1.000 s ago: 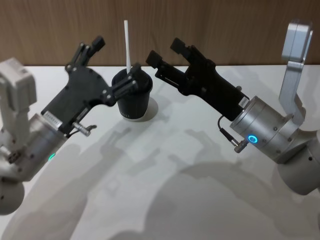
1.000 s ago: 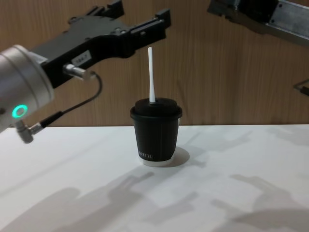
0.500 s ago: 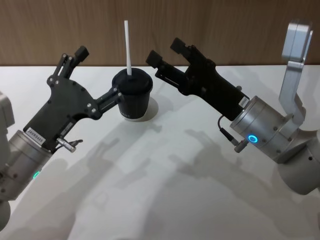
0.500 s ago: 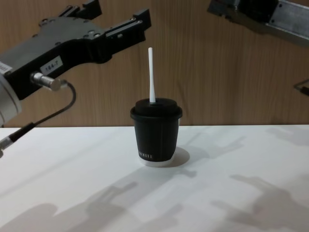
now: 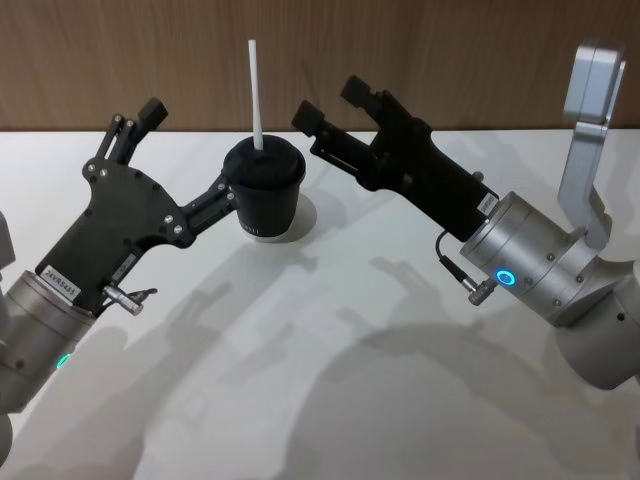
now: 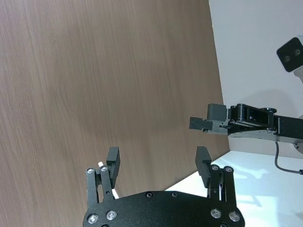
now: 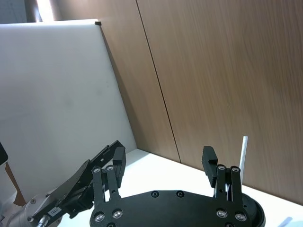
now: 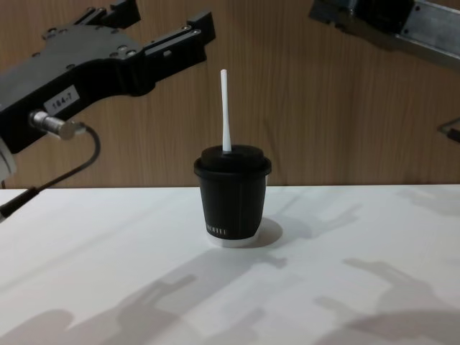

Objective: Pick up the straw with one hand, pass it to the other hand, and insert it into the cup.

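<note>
White table (image 5: 320, 380) before wood-panelled wall (image 5: 450, 50) bears the cup (image 5: 264, 190).

cup (image 8: 232, 201): matt black paper, fine vertical ribbing; lid smooth black plastic, slight sheen; white base rim.
straw (image 8: 225, 111): plain white, smooth, matt.
left gripper (image 5: 185, 160): matt black plate with small bright metal screws, white paper label, black rubbery cable.
right gripper (image 5: 334, 102): matt black body; wrist brushed silver metal, satin.
bench (image 8: 359, 280): smooth white, matt, soft shadows.
back wall (image 8: 323, 93): brown wood grain, low sheen.
</note>
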